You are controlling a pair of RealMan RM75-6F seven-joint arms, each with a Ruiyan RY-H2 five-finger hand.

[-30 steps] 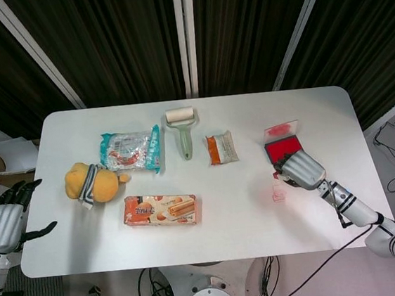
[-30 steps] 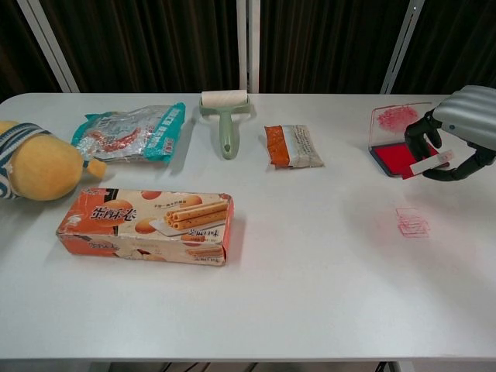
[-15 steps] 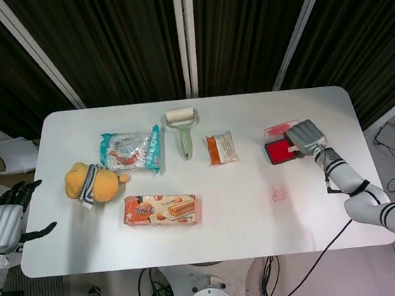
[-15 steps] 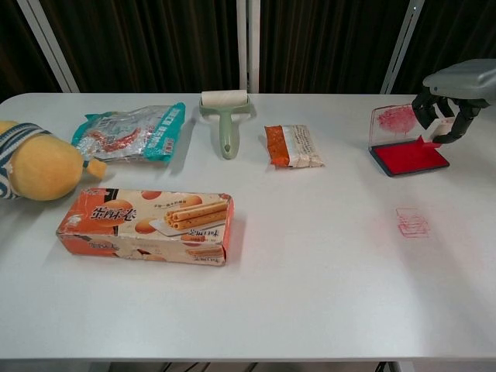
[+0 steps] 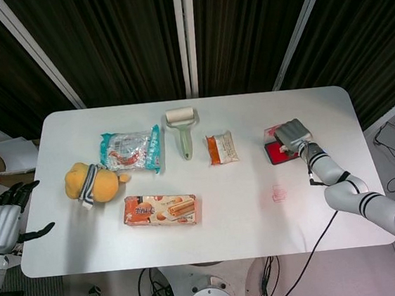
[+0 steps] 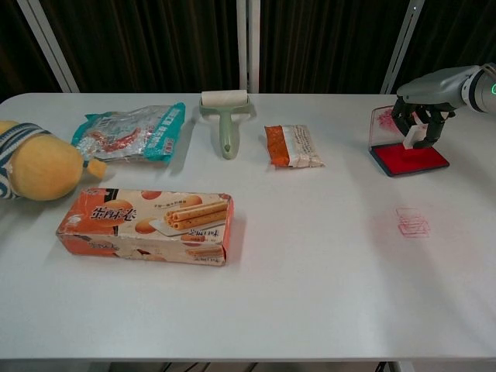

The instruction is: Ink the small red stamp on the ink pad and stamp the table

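- My right hand [image 6: 422, 116] is over the ink pad [image 6: 408, 159] at the far right of the table [image 6: 310, 279], fingers closed around the small red stamp [image 6: 410, 139] — its pale body shows below the fingertips, standing upright on the pad's red surface.
- I judge this to be the inking step: stamp face down on the pad, or very nearly; I can't tell from the chest view how firmly it presses.
- A faint red print [image 6: 412, 222] already lies on the table nearer to me, well apart from the pad.
- The pad's clear lid [image 6: 385, 118] lies just behind it, smeared red.
- My left hand [image 5: 7, 221] hangs off the table's left edge, fingers apart, holding nothing.
- Next move, as I see it: lift the stamp straight up without tilting, carry it over bare tabletop near the print, and press down squarely — grip kept steady throughout.
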